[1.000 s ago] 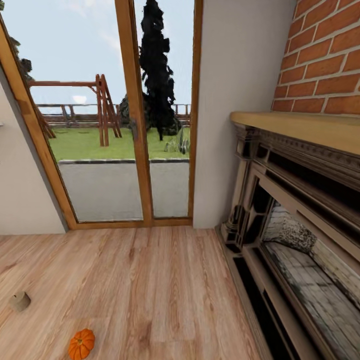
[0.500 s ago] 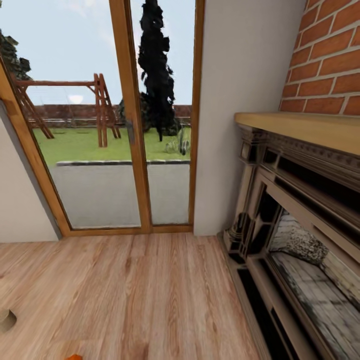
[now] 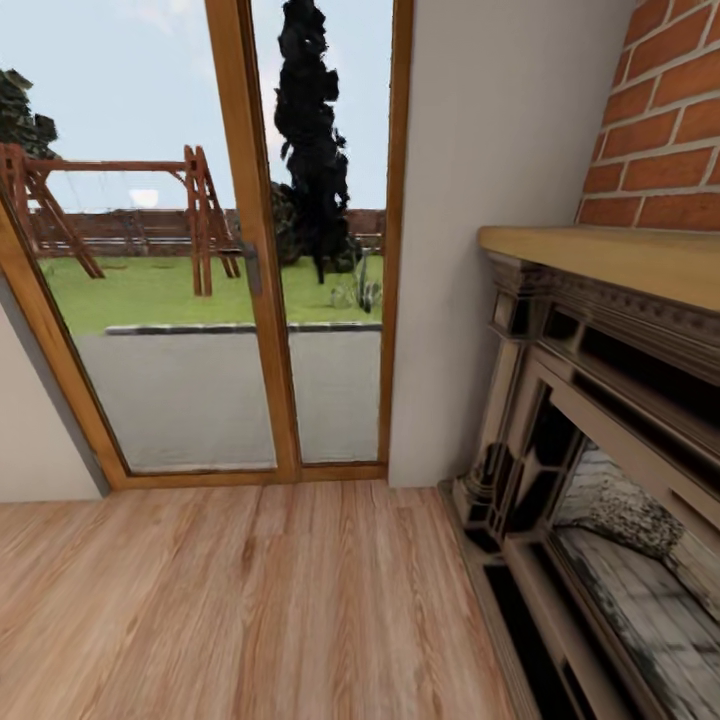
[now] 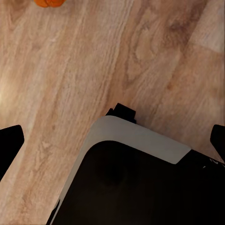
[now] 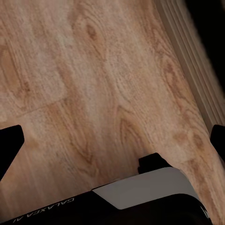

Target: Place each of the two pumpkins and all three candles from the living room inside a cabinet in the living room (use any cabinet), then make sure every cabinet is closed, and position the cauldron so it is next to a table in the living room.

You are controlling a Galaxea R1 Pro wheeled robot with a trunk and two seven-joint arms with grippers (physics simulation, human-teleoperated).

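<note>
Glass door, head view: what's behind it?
Behind the glass door: a paved strip, lawn, a wooden swing frame, a dark tree and a fence. The door frame covers a strip of the yard.

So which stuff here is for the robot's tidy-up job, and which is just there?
For the job:
- pumpkin, an orange bit on the wooden floor, at the edge of the left wrist view

Just there:
- fireplace with its wooden mantel
- brick wall
- glass door to the garden
- swing frame outside
- wooden floor
</note>
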